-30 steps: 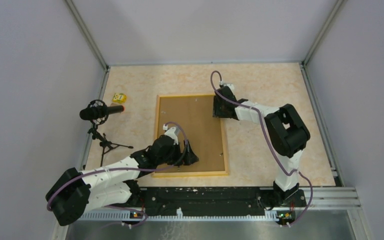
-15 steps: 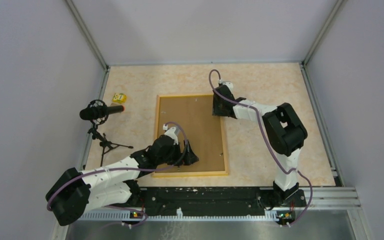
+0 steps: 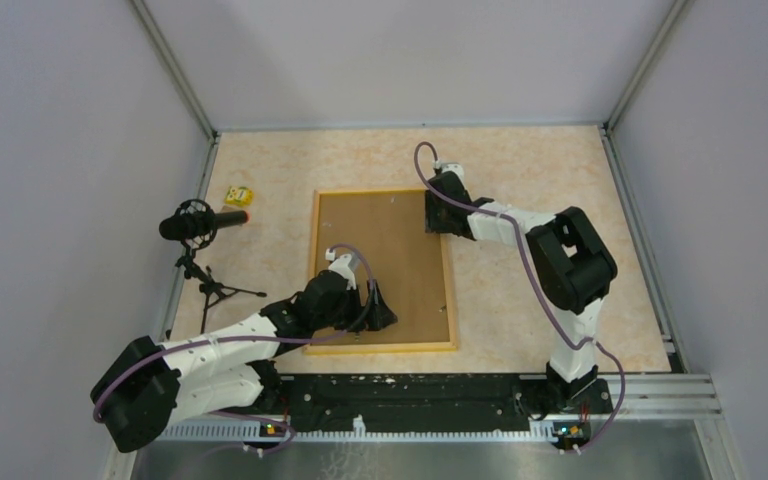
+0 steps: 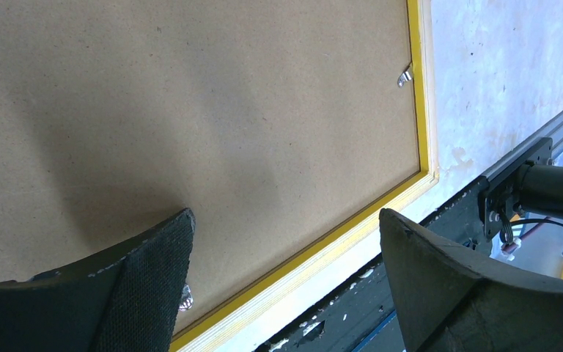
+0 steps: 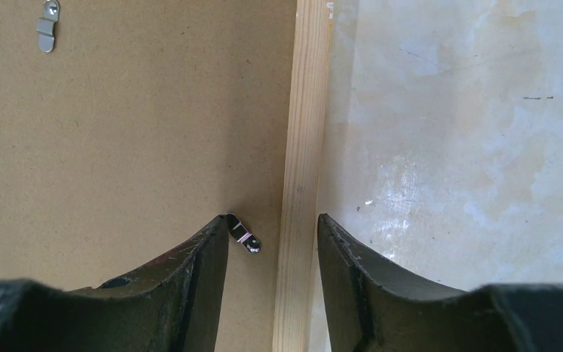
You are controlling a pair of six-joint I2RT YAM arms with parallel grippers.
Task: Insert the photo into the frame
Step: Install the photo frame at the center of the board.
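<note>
Low in the overhead view: left gripper (image 3: 384,306), jaws spread wide and holding nothing, over the lower middle of the brown backing board (image 3: 380,240). Board seated inside the frame (image 3: 313,270), flat on the table (image 3: 520,170) at centre. Further up, at the frame's right rail: right gripper (image 5: 273,224), half parted astride the wood, one finger beside a small metal clip (image 5: 243,235); possibly touching the rail, hard to tell.

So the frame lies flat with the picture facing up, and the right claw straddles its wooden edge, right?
Not quite: a plain brown backing board faces up, as the right wrist view shows. The frame does lie flat, and the right claw does straddle its wooden edge.
</note>
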